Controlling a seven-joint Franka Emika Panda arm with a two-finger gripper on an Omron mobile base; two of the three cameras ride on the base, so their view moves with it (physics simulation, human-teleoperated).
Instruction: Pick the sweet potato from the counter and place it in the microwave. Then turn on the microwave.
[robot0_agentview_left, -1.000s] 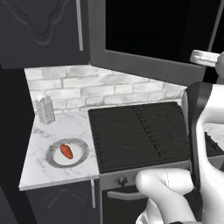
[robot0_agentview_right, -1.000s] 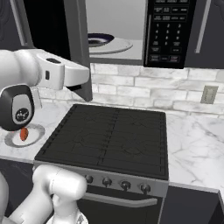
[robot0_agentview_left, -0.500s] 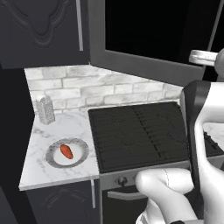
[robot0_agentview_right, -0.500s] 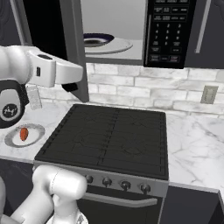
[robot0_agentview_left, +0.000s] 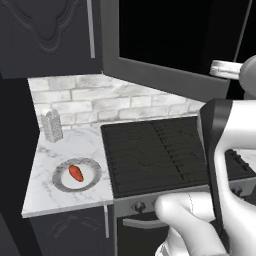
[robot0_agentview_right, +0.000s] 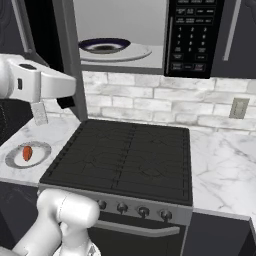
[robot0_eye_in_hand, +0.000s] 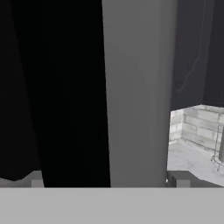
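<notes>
We note the sweet potato (robot0_agentview_left: 76, 173) lying in a shallow grey plate (robot0_agentview_left: 60, 184) on the counter (robot0_agentview_left: 47, 202), left of the stovetop (robot0_agentview_right: 125, 160), long axis roughly toward the wall. The microwave (robot0_agentview_right: 195, 37) stands open, a dark-rimmed dish (robot0_agentview_right: 106, 46) inside. The gripper (robot0_eye_in_hand: 105, 181) has fingers (robot0_eye_in_hand: 36, 179) wide apart, empty, facing the door edge.

door edge: grey microwave door (robot0_eye_in_hand: 138, 92) upright, close | right: brick wall (robot0_eye_in_hand: 197, 127), marble counter (robot0_eye_in_hand: 192, 159)
</notes>
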